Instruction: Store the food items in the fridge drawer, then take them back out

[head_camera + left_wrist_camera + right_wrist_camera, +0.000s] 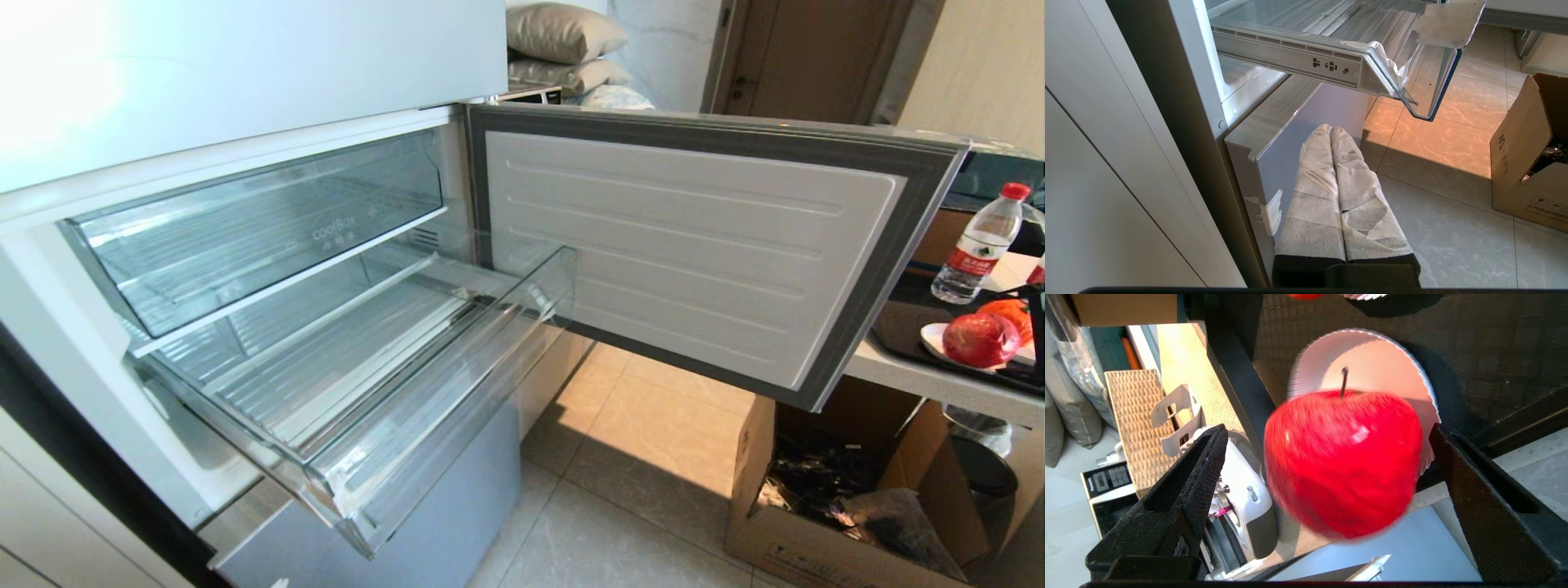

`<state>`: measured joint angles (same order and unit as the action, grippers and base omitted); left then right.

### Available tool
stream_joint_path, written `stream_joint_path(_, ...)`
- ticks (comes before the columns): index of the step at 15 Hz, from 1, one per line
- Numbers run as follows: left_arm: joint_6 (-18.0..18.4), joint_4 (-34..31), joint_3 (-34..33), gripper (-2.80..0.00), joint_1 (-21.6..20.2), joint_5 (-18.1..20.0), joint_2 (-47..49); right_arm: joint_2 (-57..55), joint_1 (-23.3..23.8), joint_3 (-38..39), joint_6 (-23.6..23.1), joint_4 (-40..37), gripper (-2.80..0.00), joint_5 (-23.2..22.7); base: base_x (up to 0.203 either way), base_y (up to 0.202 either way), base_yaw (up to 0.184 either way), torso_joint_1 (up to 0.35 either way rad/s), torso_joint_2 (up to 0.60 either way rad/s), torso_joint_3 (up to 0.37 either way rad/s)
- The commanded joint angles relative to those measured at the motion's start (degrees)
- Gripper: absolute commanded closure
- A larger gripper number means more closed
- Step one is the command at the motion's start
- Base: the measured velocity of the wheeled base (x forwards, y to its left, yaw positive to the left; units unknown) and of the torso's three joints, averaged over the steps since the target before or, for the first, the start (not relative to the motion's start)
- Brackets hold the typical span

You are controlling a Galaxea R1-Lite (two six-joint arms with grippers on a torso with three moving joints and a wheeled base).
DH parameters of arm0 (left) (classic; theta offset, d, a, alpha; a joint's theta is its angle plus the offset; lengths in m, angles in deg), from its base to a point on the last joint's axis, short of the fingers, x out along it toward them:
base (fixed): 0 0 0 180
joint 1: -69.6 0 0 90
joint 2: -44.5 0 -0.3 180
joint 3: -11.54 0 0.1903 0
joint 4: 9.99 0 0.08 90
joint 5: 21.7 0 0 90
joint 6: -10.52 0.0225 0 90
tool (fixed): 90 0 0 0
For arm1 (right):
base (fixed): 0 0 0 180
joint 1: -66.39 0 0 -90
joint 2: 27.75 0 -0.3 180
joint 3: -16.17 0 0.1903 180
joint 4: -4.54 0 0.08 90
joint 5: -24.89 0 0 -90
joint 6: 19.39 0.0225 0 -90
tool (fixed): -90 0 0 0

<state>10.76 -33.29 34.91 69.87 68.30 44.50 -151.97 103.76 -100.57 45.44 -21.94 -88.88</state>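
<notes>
The fridge drawer (445, 408) stands pulled out and holds nothing; its side rail and taped front corner show in the left wrist view (1331, 61). A glossy red apple (980, 339) rests on a white plate (931, 339) on the counter at the far right, with a second red-orange food item (1011, 314) just behind it. In the right wrist view the apple (1343, 461) lies between the fingers of my right gripper (1327, 433), which is open with a gap on each side. My left gripper (1331, 130), wrapped in white cloth, hangs shut low beside the lower fridge door.
The open fridge door (694, 245) juts out between the drawer and the counter. The plate sits on a dark tray (902, 327) next to a water bottle (980, 245). A cardboard box (841, 498) stands on the floor below. The coolBox bin (269, 220) sits above the drawer.
</notes>
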Motion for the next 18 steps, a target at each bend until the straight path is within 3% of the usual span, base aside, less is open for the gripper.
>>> stream_joint_path(1, 0.0, 0.0, 0.0, 0.0, 0.0, 0.0, 0.0, -0.1, 0.0, -0.1, 0.4, -0.1, -2.8, -0.1, 0.0, 0.0, 0.0, 0.0, 0.0, 0.0)
stream_joint_path(4, 0.0, 0.0, 0.0, 0.0, 0.0, 0.0, 0.0, -0.1, -0.1, 0.0, 0.4, -0.1, -2.8, -0.2, 0.0, 0.0, 0.0, 0.0, 0.0, 0.0)
stream_joint_path(5, 0.0, 0.0, 0.0, 0.0, 0.0, 0.0, 0.0, -0.1, -0.1, 0.0, 0.3, 0.0, 0.0, -0.2, 0.0, 0.0, 0.0, 0.0, 0.0, 0.0)
stream_joint_path(18, 0.0, 0.0, 0.0, 0.0, 0.0, 0.0, 0.0, 1.0, -0.1, -0.7, -0.1, 0.0, 0.0, -0.9, 0.0, 0.0, 0.0, 0.0, 0.0, 0.0)
